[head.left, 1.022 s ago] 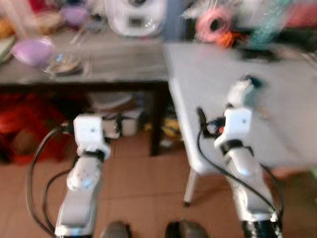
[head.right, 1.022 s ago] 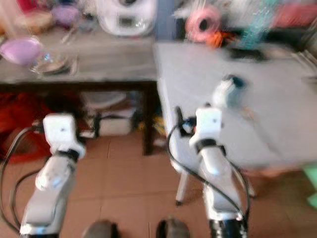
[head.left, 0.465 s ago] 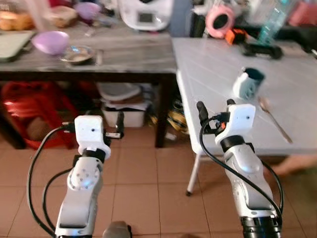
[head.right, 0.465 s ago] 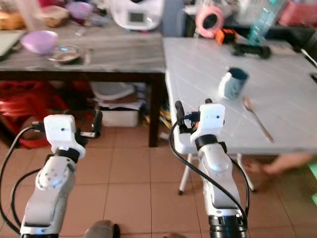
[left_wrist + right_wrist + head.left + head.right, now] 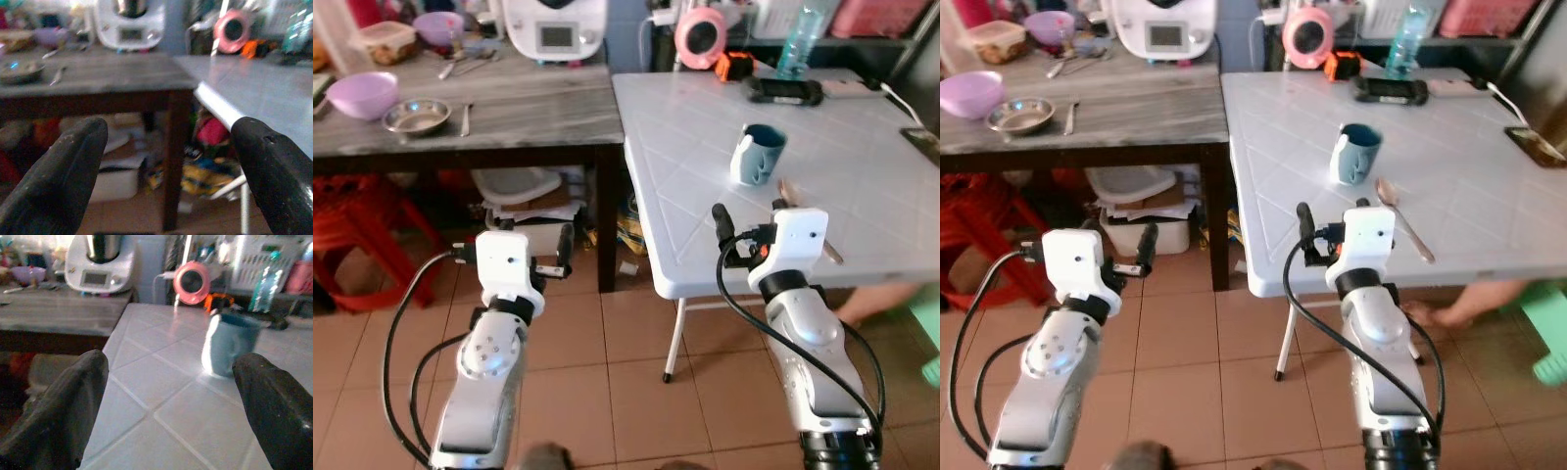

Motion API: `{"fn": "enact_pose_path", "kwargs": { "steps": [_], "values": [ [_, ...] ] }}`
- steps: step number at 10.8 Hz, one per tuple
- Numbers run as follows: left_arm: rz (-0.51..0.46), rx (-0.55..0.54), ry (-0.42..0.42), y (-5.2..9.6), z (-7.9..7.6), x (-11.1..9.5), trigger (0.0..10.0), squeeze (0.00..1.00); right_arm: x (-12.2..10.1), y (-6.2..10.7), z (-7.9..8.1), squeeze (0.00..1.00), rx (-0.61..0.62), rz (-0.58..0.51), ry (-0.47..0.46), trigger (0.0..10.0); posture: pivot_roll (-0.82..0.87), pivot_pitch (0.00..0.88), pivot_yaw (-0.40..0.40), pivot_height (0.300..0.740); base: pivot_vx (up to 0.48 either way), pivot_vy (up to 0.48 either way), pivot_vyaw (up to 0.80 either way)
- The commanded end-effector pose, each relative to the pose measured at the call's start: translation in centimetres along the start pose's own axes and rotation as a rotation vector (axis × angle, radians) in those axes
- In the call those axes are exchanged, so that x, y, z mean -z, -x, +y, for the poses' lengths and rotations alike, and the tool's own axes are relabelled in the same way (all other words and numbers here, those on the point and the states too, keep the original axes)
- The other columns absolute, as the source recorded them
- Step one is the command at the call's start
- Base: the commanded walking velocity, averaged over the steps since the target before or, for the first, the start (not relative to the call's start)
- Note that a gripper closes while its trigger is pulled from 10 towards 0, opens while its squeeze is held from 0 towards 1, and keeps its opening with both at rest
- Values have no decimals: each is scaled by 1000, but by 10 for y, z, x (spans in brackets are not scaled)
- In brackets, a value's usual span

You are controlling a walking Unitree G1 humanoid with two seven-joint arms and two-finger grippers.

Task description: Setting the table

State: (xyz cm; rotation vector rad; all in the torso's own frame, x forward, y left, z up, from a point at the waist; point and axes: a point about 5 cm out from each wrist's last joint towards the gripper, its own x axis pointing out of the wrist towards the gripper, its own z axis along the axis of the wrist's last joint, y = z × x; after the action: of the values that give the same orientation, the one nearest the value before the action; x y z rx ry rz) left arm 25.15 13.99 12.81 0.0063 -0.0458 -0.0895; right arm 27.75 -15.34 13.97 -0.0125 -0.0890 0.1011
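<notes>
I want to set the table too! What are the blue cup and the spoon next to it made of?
The blue cup looks like glazed ceramic: thick walls, smooth and shiny, pale outside, darker inside. It could also be plastic. The spoon beside it looks like wood, thin and brownish with a matt surface. Both sit on the white table.

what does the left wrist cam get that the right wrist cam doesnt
Left wrist: the steel bowl on the wooden table, and the white box beneath it. Right wrist: the mug upright on the white table, and a bottle behind it. Both: the white appliance, the pink roll, and open fingers.
</notes>
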Motion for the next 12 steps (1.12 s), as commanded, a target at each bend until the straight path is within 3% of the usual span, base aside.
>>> {"fn": "enact_pose_path", "kwargs": {
  "steps": [1,4,9,12],
  "values": [
    [-5,-8,-8,0,2,-2,10000,0,-3,-2,-4,0,26,-19,34,10000,32,0,-27,740,0,-379,0],
    [-6,-3,-9,-1,2,-1,10000,0,-2,-3,-12,0,53,5,56,10000,28,0,-25,740,0,-385,0],
    [-7,2,-10,-1,1,-2,10000,0,3,-4,-7,0,62,30,94,10000,33,0,-27,740,96,-377,0],
    [-18,-8,-8,0,4,-3,10000,0,7,-3,-5,0,62,55,83,10000,46,0,-27,740,80,-99,0]
  ]
}}
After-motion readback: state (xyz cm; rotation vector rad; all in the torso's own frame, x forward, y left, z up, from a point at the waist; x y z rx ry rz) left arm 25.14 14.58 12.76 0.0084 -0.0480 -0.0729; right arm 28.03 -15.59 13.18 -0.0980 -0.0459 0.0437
